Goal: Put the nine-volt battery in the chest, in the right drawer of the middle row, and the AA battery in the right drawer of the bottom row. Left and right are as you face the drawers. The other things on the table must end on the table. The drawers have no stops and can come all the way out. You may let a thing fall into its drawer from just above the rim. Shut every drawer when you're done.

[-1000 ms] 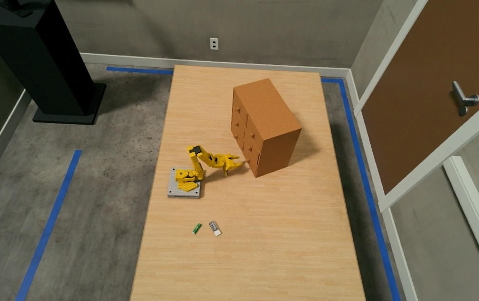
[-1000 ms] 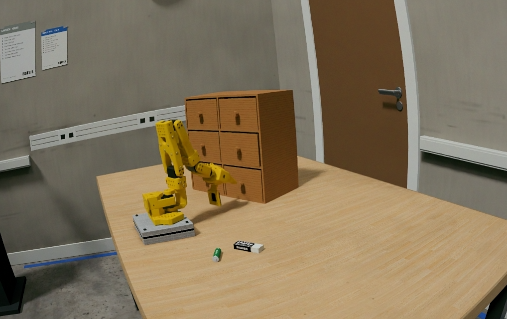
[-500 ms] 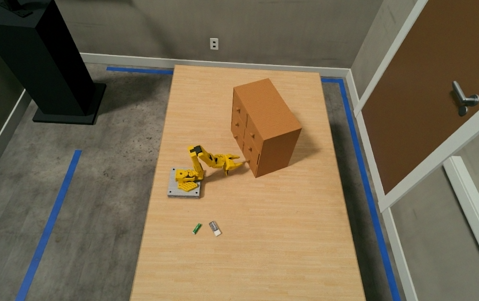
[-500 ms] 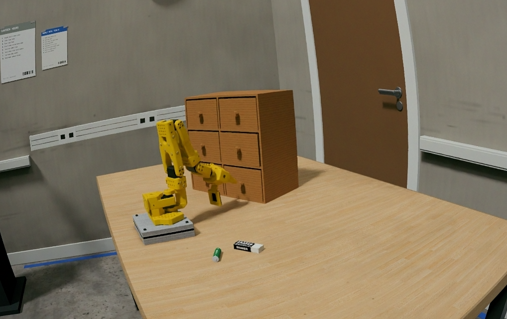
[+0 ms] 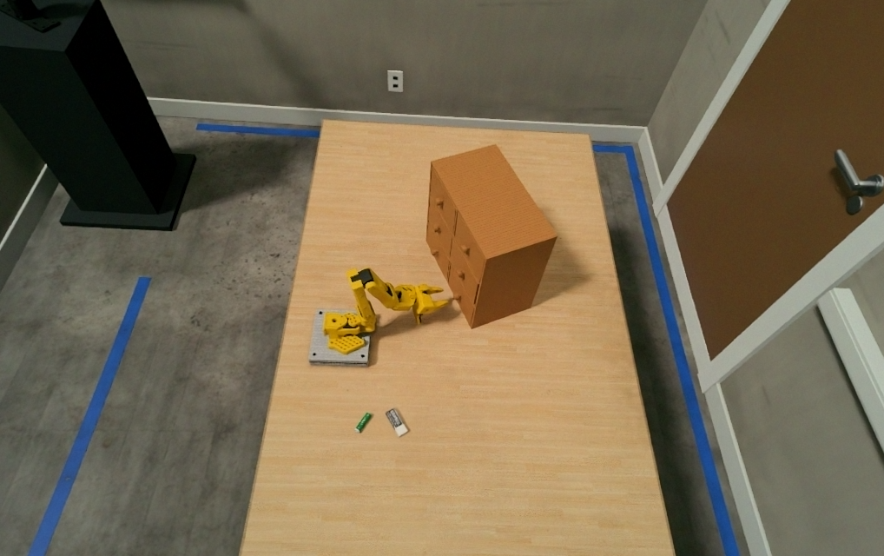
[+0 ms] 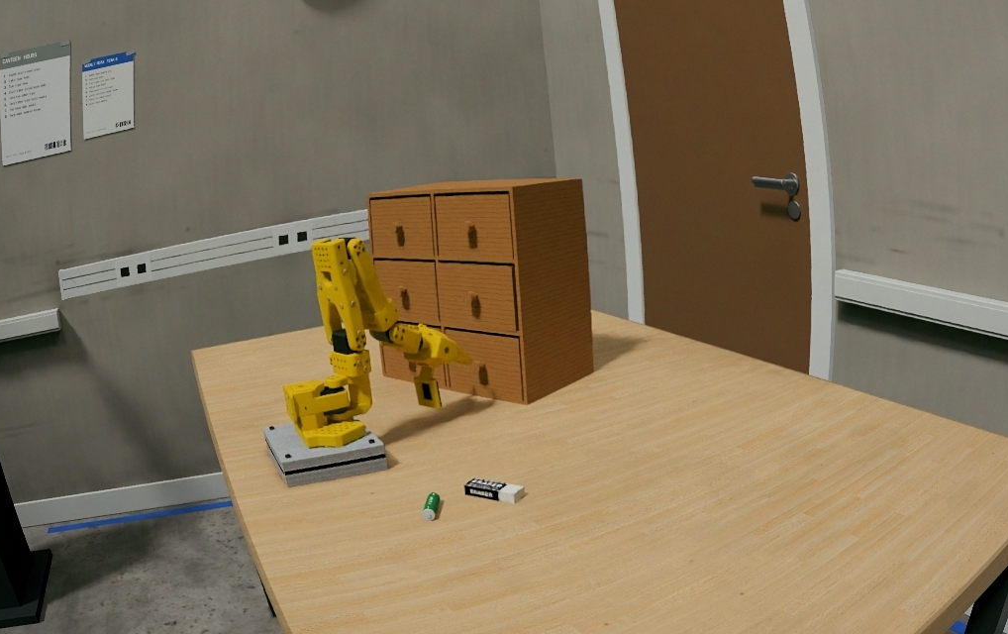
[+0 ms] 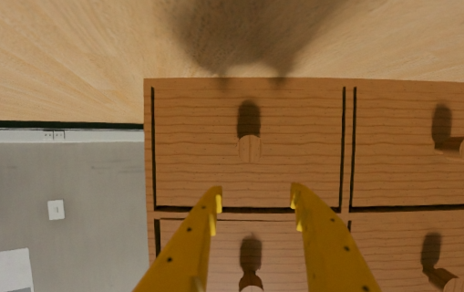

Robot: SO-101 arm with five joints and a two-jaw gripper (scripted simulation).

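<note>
The brown chest [image 5: 491, 231] stands at the back of the table with all six drawers shut. My gripper [image 5: 446, 296] is low in front of the right drawer of the bottom row [image 6: 484, 364], just short of its knob [image 7: 249, 148]. In the wrist view, which is upside down, the fingers stand a little apart with nothing between them. The right drawer of the middle row [image 6: 476, 296] is above it. The green AA battery [image 5: 362, 421] lies on the table near the front, also in the exterior view [image 6: 431, 505]. I see no nine-volt battery in any view.
A black-and-white eraser [image 5: 396, 421] lies just right of the AA battery, also seen in the exterior view [image 6: 494, 489]. My arm's base [image 5: 339, 338] sits on a grey plate at the table's left edge. The chest's other knobs stick out.
</note>
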